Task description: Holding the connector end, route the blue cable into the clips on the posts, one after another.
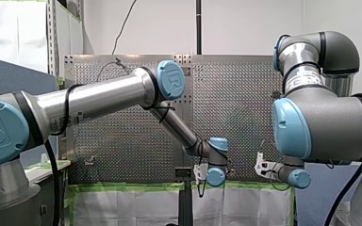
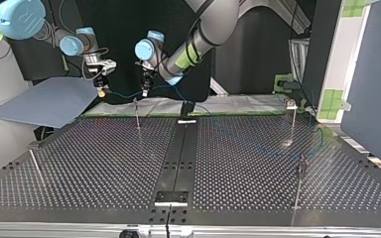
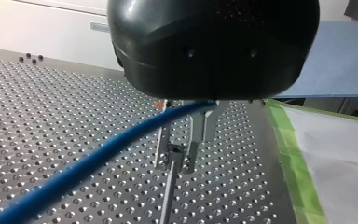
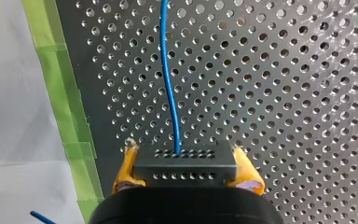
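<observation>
**A:** Start with the big things?

**B:** The bench [image 2: 104,163], perforated, with a dark strip [image 2: 178,158] up its middle. In the top view my left arm [image 2: 203,34] and my right arm [image 2: 15,17] hang over its far edge.

**A:** And the tools?

**B:** The right tool [image 4: 185,156] is clamped on the connector [image 4: 185,169], with a yellow pad [image 4: 127,168] at each side of it. The left tool [image 3: 174,165] is all but shut, its metal fingers [image 3: 201,130] close together.

**A:** Posts?

**B:** Thin ones stand about the bench. The left tool hangs just above one post [image 2: 137,115] near the far edge.

**A:** Where is the cable?

**B:** The cable [image 4: 170,84] is blue. It leaves the connector's face and runs ahead over the bench. In the top view it spans from the right tool across to the left one. In the left wrist view it crosses the fingers by their roots, and I cannot tell if they touch it.

**A:** Smallest?

**B:** The clip [image 3: 175,154] on the post's top shows just to the left of the left fingertips. The cable passes nearer the roots, apart from it
</observation>
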{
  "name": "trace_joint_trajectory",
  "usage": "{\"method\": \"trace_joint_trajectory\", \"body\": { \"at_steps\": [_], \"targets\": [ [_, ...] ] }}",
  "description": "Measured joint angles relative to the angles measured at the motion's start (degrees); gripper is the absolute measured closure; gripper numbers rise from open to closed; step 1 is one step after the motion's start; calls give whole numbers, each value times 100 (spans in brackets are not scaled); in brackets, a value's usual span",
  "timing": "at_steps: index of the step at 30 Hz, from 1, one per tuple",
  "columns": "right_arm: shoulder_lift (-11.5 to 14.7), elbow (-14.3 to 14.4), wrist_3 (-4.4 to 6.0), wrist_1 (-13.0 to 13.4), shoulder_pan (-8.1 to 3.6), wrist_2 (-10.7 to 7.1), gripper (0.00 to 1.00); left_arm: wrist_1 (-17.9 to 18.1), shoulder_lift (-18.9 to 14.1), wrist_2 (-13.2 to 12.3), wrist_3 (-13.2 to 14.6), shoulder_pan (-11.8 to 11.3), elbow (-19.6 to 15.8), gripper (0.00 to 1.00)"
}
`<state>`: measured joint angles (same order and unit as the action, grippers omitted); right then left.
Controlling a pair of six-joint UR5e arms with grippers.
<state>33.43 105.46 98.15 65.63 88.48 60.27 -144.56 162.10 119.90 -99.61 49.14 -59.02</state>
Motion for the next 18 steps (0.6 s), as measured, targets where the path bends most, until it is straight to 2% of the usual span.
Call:
{"method": "trace_joint_trajectory", "body": {
  "at_steps": [4,10,18],
  "targets": [
    [-4,-2,-34,4,-2,-40,100,-10,2,-34,-4,-33,60,100],
    [-5,-39,-196,-4,14,-109,100,-31,7,16,-8,-96,79,100],
    [-6,-124,-215,-30,12,-101,100,-73,8,-145,-64,-247,128,100]
  ]
}}
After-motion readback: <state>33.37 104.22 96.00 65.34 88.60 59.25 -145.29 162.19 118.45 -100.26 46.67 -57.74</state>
